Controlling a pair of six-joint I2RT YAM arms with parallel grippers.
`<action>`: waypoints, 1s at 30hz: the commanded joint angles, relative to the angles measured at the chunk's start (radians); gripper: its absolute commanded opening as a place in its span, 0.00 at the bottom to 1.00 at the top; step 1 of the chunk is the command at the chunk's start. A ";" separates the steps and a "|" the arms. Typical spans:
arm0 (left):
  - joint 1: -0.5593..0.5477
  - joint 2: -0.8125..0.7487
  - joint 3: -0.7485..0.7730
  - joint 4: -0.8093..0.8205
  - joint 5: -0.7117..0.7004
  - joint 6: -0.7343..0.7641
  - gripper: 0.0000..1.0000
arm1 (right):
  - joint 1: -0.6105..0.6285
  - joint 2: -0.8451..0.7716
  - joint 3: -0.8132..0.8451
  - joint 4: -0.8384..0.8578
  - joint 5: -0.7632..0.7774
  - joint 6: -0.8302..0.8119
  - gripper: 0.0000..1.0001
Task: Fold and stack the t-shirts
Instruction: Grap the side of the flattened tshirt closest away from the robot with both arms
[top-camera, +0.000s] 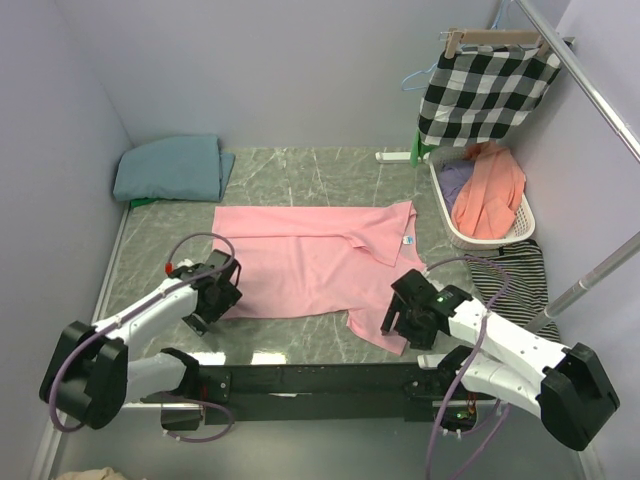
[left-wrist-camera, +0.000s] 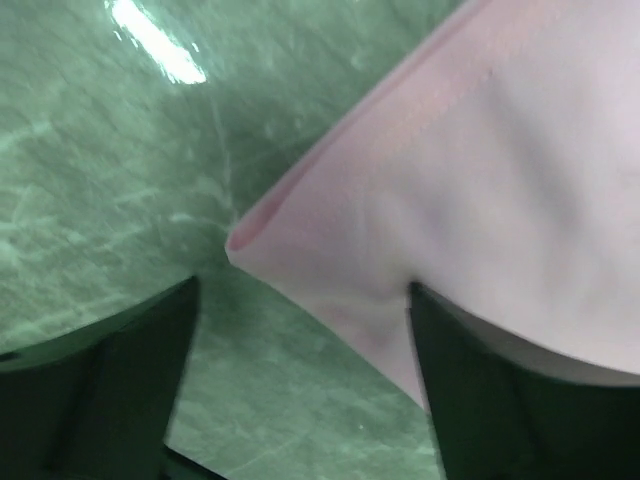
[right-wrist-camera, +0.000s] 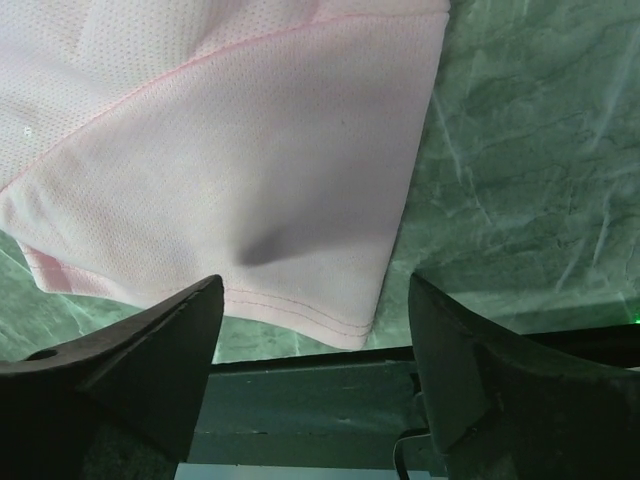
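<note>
Your surface (top-camera: 330, 170) — pink shirt (top-camera: 300, 255) spread flat mid-way.
The teal shirt (top-camera: 170, 168) sits folded at the far left. Left fingers (left-wrist-camera: 100, 400) gape wide astride the pink shirt's near left corner, right fingers (right-wrist-camera: 130, 370) astride its near right corner — neither grips anything.

No legible text; collar tag (top-camera: 408, 241) on pink t-shirt (top-camera: 300, 265) unreadable.

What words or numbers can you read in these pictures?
None can be read.
The pink shirt has a tiny neck tag, but it is too small to read.
</note>
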 joint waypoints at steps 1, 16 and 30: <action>0.054 -0.070 -0.051 0.075 0.034 0.041 0.79 | 0.009 0.032 -0.015 0.070 0.000 0.005 0.76; 0.060 -0.110 -0.068 0.084 0.064 0.064 0.01 | 0.020 -0.046 -0.011 0.038 0.028 0.014 0.04; 0.060 -0.199 0.067 -0.022 0.016 0.072 0.01 | 0.022 -0.086 0.150 -0.035 0.198 -0.055 0.00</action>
